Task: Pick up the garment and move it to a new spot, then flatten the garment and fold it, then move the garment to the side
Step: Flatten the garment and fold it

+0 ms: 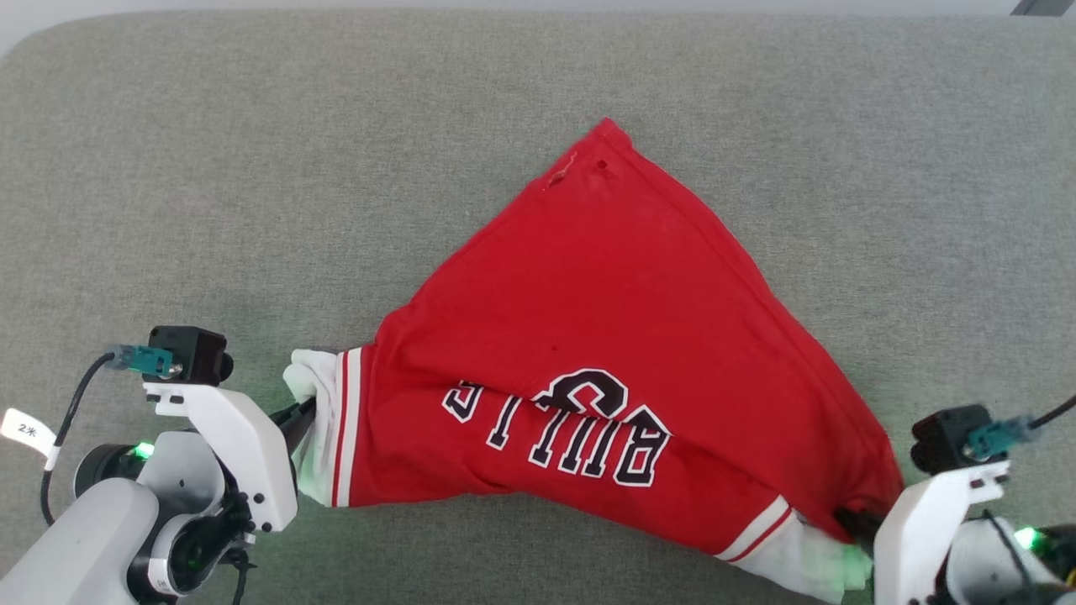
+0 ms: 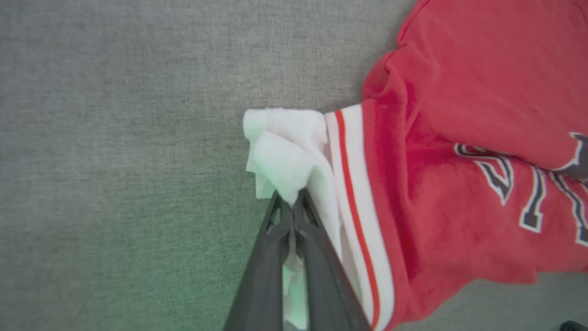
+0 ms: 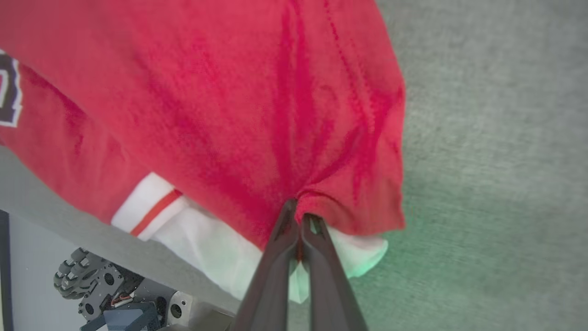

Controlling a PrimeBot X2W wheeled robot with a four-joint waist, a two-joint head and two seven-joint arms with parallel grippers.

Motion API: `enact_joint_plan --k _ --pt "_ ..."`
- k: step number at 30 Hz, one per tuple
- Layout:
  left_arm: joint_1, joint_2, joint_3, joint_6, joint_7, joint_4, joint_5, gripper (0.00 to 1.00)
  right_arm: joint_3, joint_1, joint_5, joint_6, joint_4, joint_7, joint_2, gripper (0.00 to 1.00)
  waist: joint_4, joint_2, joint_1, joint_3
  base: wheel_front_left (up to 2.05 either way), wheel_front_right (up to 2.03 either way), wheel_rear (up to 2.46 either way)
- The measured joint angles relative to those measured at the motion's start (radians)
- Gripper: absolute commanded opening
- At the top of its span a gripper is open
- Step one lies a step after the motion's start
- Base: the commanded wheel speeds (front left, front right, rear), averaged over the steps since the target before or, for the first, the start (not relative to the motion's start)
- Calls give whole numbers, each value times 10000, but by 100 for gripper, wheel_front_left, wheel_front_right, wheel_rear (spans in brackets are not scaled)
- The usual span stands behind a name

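My left gripper (image 1: 301, 418) is pinched tight on a white sleeve (image 2: 285, 151) of the shirt (image 1: 588, 336), its 2 fingers closed with cloth bunched between the tips. My right gripper (image 1: 851, 519) is clamped the same way on a gather of red cloth at the shirt's opposite end, just beside the other sleeve (image 3: 216, 248).

The shirt lies on the grey pad (image 1: 252, 168) between my 2 grippers. It is stretched along its near side and tapers to a point farther off, toward the middle of the pad. The black "BULLS" print (image 1: 559, 428) faces up and reads upside down from my head. Stripe trim (image 1: 345, 428) in red and white borders each sleeve. In the right wrist view the pad's edge runs close under that sleeve, and beyond it part of my wheeled base (image 3: 92, 285) shows.
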Motion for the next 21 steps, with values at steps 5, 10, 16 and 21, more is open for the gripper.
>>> enact_joint_plan --k 5,10,16,21 --pt "-63 -96 -29 -63 -17 115 -2 0 -42 -104 -537 12 1214 -1567 322 96 45 0 0 27 0 0 0" --pt "-64 -115 -25 -98 -92 213 -38 0 105 -174 -510 15 1168 -1858 372 100 33 0 0 -42 0 0 0" --pt "11 -31 56 -90 -148 167 -90 0 -36 112 -307 -2 -826 -1271 207 100 -37 0 0 -186 0 0 0" --pt "146 15 90 -13 -186 15 -138 0 -322 119 -359 -2 -2535 -911 336 100 -4 0 0 -264 0 0 0"
